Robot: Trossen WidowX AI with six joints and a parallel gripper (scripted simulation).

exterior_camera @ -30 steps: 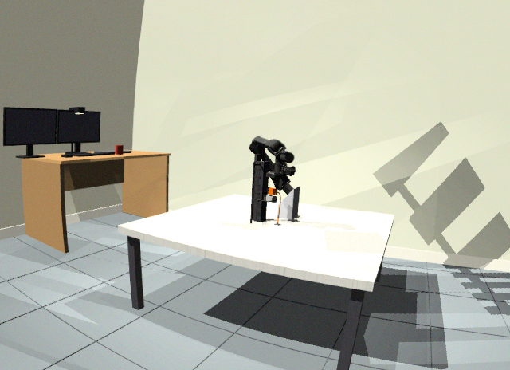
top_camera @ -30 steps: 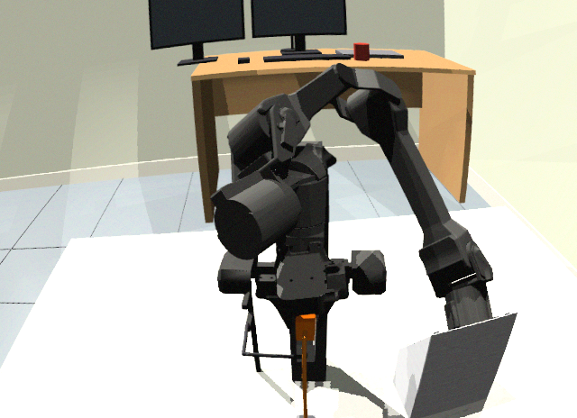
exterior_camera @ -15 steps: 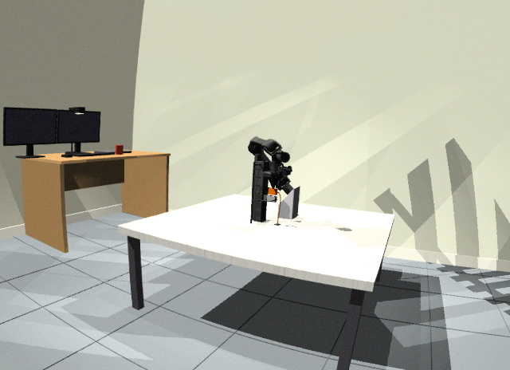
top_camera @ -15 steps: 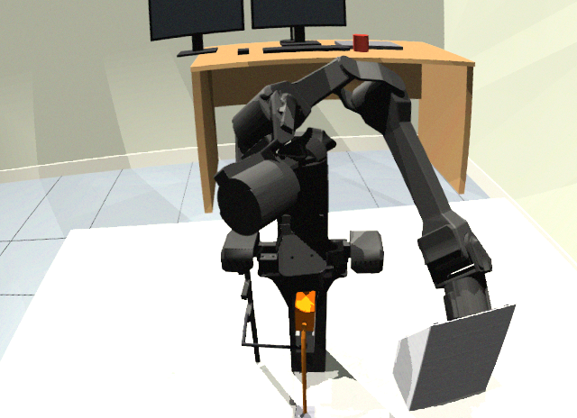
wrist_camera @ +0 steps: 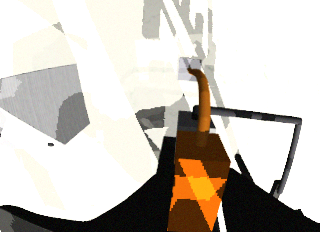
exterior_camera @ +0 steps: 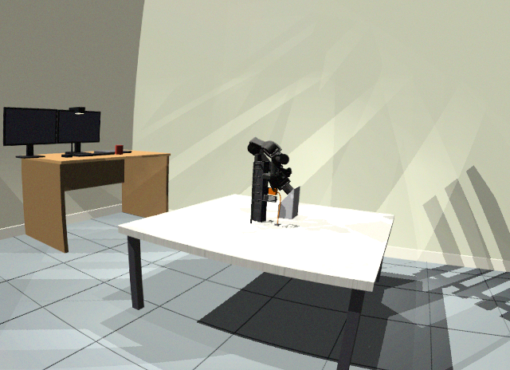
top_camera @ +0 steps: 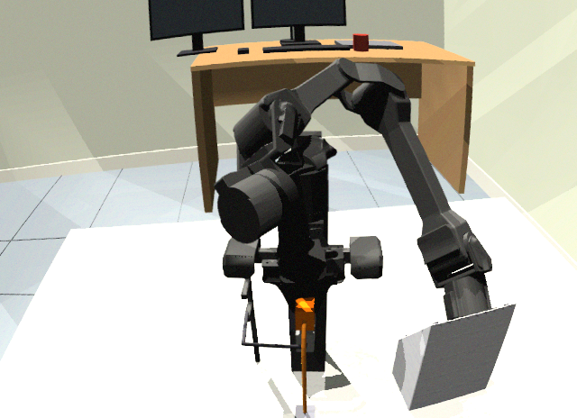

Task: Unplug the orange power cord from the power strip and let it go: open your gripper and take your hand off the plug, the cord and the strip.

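Observation:
The black power strip [top_camera: 307, 360] [exterior_camera: 258, 207] [wrist_camera: 165, 154] stands upright on the table, with its upper part mostly behind the arm in the top view. The orange plug [top_camera: 305, 318] [exterior_camera: 272, 190] [wrist_camera: 195, 207] is at its lower front face; I cannot tell whether its prongs are in the socket. Its orange cord [top_camera: 304, 367] [exterior_camera: 280, 210] [wrist_camera: 204, 104] runs down to a small pale block on the table. My gripper [top_camera: 305, 304] [wrist_camera: 198, 173] is shut on the orange plug, with a dark finger at each side. The fingers' contact faces are hidden.
A grey plug [top_camera: 305, 342] sits just below the orange one. Its thin black cord [top_camera: 272, 344] [wrist_camera: 255, 115] bends out to the side. A grey slanted block [top_camera: 465, 358] [exterior_camera: 290, 205] [wrist_camera: 50, 102] stands near the arm's base. A desk with monitors is behind.

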